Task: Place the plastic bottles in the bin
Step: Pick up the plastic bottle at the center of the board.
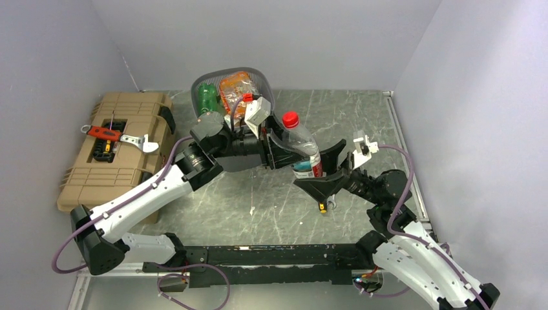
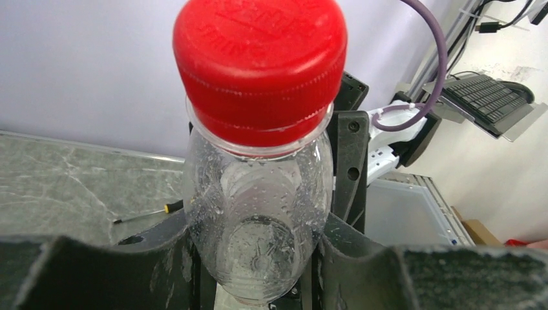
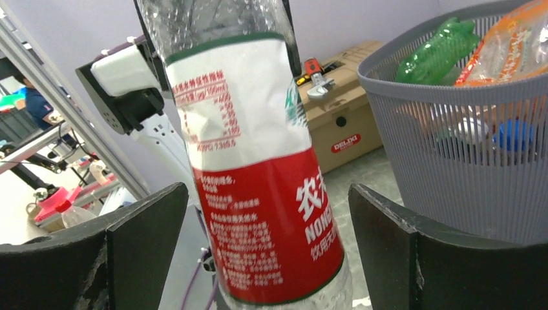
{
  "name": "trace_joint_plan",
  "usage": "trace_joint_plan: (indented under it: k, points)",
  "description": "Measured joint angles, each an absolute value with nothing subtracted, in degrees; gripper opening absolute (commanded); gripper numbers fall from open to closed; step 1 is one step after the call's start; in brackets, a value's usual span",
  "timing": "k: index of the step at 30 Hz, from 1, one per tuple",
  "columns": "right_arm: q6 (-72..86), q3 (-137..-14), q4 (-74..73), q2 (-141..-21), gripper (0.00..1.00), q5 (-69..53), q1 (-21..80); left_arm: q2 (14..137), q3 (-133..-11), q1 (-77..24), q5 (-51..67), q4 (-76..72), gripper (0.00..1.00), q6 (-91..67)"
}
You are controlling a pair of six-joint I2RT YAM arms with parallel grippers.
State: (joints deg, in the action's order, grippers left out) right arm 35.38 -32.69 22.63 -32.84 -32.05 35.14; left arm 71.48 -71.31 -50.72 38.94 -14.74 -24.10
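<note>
The water bottle (image 1: 302, 145), clear with a red cap and a white-and-red label, hangs over the middle of the bench (image 1: 362, 123), clear of its surface and on the near-right side of the bin (image 1: 267, 90). My left claw (image 1: 287, 152) is clenched on it. In the left wrist view the pads press both sides of the clear body, apparently above the label, with the cap tilted up toward that camera. My right claw (image 1: 323, 169) is released, its fingers spread wide on either side of the label with a plain gap on each side.

The bin stands at the far edge of the bench, left of centre. It is already heaped, with a green bottle (image 1: 207, 97) and an orange-tinted plastic bag (image 1: 234, 90) lying up at the rim. A tan toolbox (image 1: 116, 161) sits along the left edge, and a screwdriver (image 1: 322, 206) lies on the bench below my right claw.

The dangers, as I judge them:
- **Snagging:** my right fingers flank the bottle, so swinging left before they draw back could catch the label and twist the bottle out of my grip.
- **Slipping:** the wall is thin and smooth, and held from one side it may pivot or slide during the swing.
- **Bouncing out:** released low over so full a bin, it could land on the heap and roll back over the rim onto the bench.
</note>
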Motion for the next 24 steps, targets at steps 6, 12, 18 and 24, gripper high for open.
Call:
trace_joint_plan:
  k: [6,12,18,24]
  points:
    - [33.0,-36.7,11.8,-29.7,1.0,-31.6,35.1,69.6,-71.2,-50.7,36.2,-13.6,0.07,-22.0]
    - [28.3,-43.5,-1.6,-25.1,1.0,-26.7,35.1,65.4,-72.6,-51.3,29.0,-7.0,0.04,-16.0]
    - [24.7,-47.0,-10.0,-18.3,1.0,-18.5,35.1,63.1,-82.1,-51.1,11.6,6.2,0.0,-4.4]
    - [24.0,-44.9,-14.2,-17.1,1.0,-11.0,35.1,63.3,-89.6,-51.0,-9.8,14.5,0.0,7.8]
